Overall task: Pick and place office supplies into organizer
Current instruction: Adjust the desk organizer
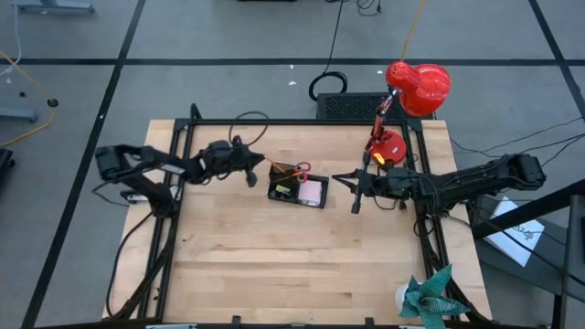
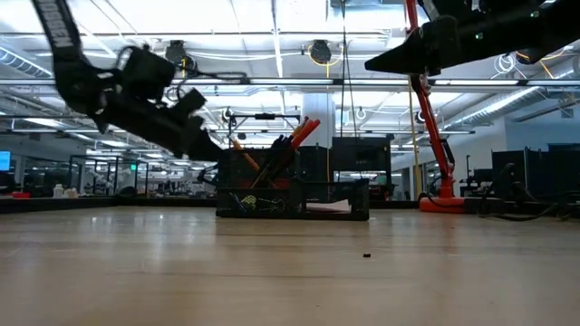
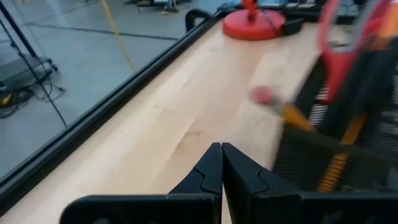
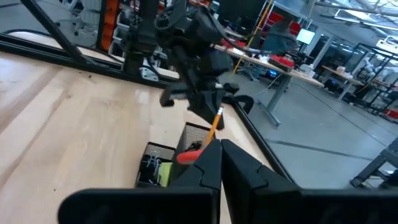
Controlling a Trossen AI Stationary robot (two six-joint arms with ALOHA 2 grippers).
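Note:
The organizer (image 1: 297,189) (image 2: 290,195) is a small black mesh tray standing on the table's far middle. Red-handled scissors (image 3: 342,50) and an orange pencil (image 3: 292,115) (image 4: 214,124) stand tilted in its taller section. A pink pad (image 1: 313,190) lies in a low compartment, and a yellow piece (image 4: 163,172) in another. My left gripper (image 1: 259,167) (image 3: 221,149) hovers shut just left of the organizer and holds nothing. My right gripper (image 1: 343,179) (image 4: 221,146) hovers shut to the organizer's right, raised above the table (image 2: 373,63).
A red desk lamp stands with its base (image 1: 388,146) at the far right and its head (image 1: 419,87) above. A black ribbed box (image 1: 352,105) sits beyond the far edge. A teal paper plant (image 1: 430,297) is at the near right corner. Bare wood (image 1: 292,265) spreads toward the near edge.

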